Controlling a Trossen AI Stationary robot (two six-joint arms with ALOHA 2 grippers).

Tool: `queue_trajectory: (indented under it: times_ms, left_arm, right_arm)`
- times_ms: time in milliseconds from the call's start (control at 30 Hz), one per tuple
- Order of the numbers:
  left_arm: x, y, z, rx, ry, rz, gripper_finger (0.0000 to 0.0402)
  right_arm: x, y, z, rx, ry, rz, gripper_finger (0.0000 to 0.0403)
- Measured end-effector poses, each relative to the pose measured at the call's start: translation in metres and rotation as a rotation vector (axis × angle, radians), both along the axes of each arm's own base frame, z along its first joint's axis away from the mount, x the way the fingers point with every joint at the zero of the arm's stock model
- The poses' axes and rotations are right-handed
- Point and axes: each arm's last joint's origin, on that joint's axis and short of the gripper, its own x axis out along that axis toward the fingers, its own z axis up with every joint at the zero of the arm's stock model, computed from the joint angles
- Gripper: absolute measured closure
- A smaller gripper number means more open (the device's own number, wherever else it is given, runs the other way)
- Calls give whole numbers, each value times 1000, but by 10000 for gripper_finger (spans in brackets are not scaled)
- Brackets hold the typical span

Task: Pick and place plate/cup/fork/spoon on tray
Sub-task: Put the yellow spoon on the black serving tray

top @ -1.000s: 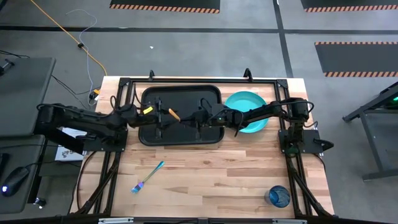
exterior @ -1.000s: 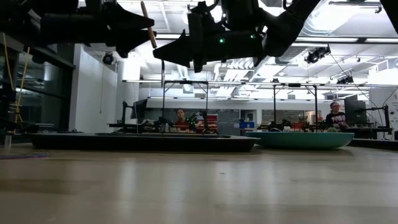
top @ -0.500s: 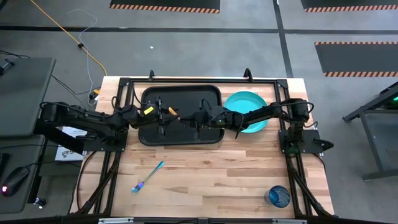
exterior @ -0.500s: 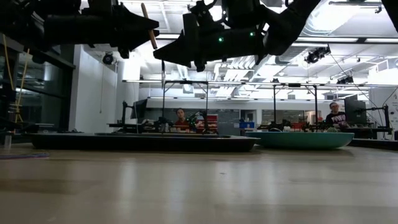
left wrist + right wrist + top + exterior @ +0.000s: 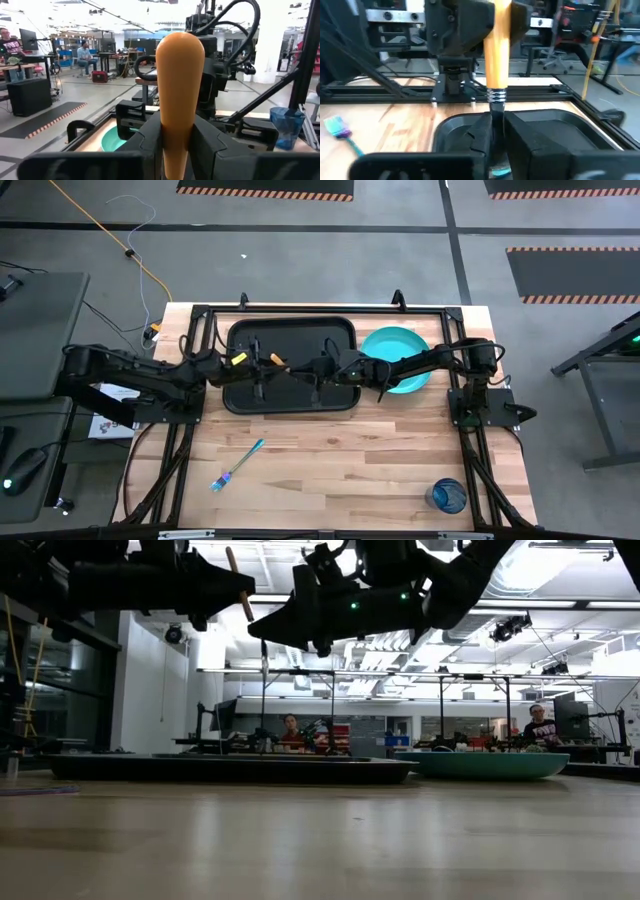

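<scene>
- the left gripper [image 5: 262, 367] is over the middle of the tray [image 5: 240, 395], clenched on the orange handle of the spoon [image 5: 279, 363]; the left wrist view shows the handle [image 5: 179, 95] pinched upright between that arm's two dark fingers [image 5: 150, 135].
- the right gripper [image 5: 318, 367] meets it from the other side, also above the tray; in the right wrist view its fingers [image 5: 482, 132] close around the metal neck just below the orange handle [image 5: 497, 45], so both grippers grasp the same spoon.
- in the low view the two dark arms hang high above the table [image 5: 320, 840], and the orange handle [image 5: 239, 585] juts up at a tilt between them, well clear of the tray [image 5: 230, 769].
- the tray lies at the far middle of the table [image 5: 340, 470].
- the plate [image 5: 395, 345] sits on the wood just beside the tray's right end, partly under the right arm; in the low view its turquoise rim [image 5: 487, 764] is next to the tray's edge.
- the fork [image 5: 237, 465] lies on the bare wood nearer the front left, well apart from the tray, its purple head toward the front edge.
- the cup [image 5: 447, 496] stands upright near the front right corner of the table, well apart from everything else.
- people sit at desks in the room beyond the table.
</scene>
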Motion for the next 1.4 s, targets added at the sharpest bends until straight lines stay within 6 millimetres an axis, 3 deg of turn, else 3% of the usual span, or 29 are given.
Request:
queue_trajectory:
  times_ms: [300,500,667,900,1233,1400]
  left_arm:
    - [-19,1,11,9,22,100,347]
    - [-29,4,12,-42,16,255,347]
    - [-36,7,-3,-97,-76,373,347]
    - [-43,7,-13,-150,-225,372,347]
    - [-40,7,-16,-156,-229,359,347]
    - [-40,6,-15,-168,-238,346,347]
  right_arm:
    - [-2,-2,-2,-1,49,-92,270]
    - [-8,1,4,-52,104,-263,229]
    - [-3,9,13,-103,106,-378,225]
    - [18,14,11,-118,106,-427,226]
    - [55,20,1,-170,111,-448,226]
    - [61,21,-2,-195,154,-511,226]
